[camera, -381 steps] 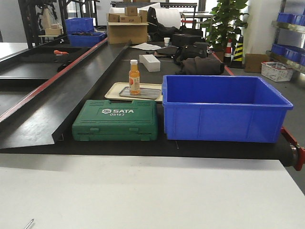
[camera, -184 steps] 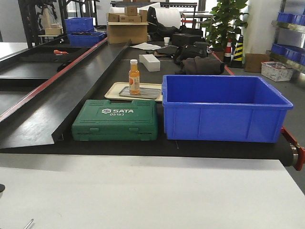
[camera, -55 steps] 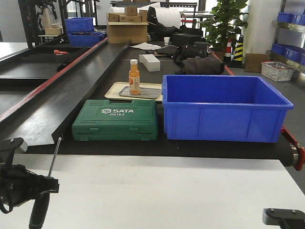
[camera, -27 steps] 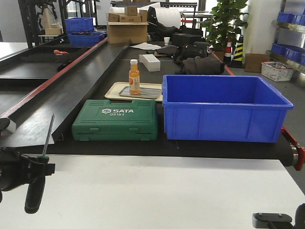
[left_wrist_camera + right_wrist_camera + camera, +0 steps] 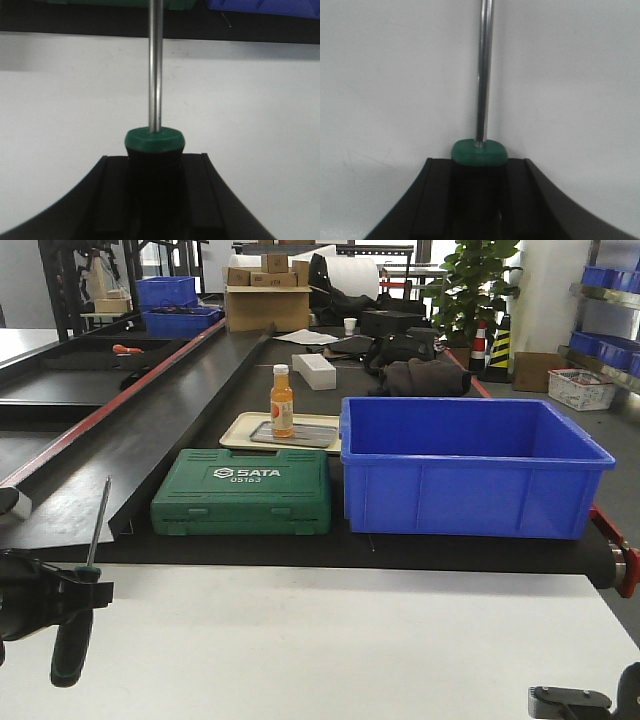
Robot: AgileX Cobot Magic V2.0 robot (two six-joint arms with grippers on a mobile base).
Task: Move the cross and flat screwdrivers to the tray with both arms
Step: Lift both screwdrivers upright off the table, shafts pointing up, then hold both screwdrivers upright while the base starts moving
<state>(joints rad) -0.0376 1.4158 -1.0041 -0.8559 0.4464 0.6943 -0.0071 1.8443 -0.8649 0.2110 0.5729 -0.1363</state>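
Observation:
My left gripper (image 5: pixel 78 602) is shut on the black handle of one screwdriver (image 5: pixel 72 640), held above the white table's left front with the shaft (image 5: pixel 98 520) pointing up and away. In the left wrist view the jaws (image 5: pixel 155 167) clamp the handle below its green collar (image 5: pixel 154 140). My right gripper (image 5: pixel 479 172) is shut on the other screwdriver (image 5: pixel 479 152) over the white table; only a bit of that arm (image 5: pixel 570 702) shows at the bottom right. The grey tray (image 5: pixel 310 436) lies far ahead on the black belt, on a cream-coloured tray (image 5: pixel 235 432).
An orange bottle (image 5: pixel 282 400) stands on the grey tray. A green SATA case (image 5: pixel 243 491) and a deep blue crate (image 5: pixel 470 465) stand between the white table (image 5: pixel 330 640) and the trays. A black ramp (image 5: pixel 120 455) runs along the left.
The left arm has come into view with a screwdriver lifted off the table. The right arm has entered at the bottom right.

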